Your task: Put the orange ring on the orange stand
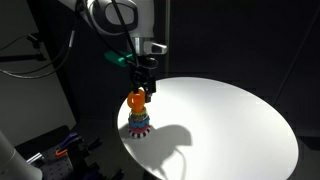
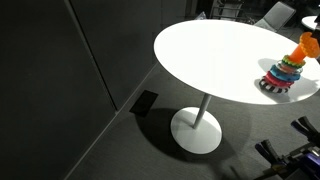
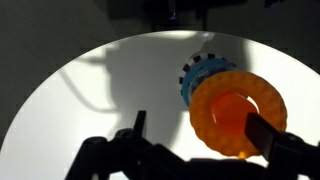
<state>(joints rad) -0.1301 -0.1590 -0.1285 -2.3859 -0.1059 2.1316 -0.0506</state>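
The orange ring [image 3: 238, 112] lies round the orange top of the stand [image 3: 230, 106], above a green toothed ring [image 3: 198, 78]. My gripper [image 3: 200, 128] is open. Its left finger stands clear of the ring and its right finger overlaps the ring's right rim. In both exterior views the orange ring [image 1: 137, 99] [image 2: 305, 45] tops the stack of coloured rings [image 1: 138, 124] [image 2: 282, 77]. The gripper [image 1: 141, 84] hangs directly above it, near the table's edge.
The round white table [image 1: 220, 120] [image 2: 210, 55] stands on a single pedestal foot [image 2: 196, 130]. The stack sits close to its rim. Dark walls and cables surround the table, with some equipment at the floor corner [image 1: 60, 150].
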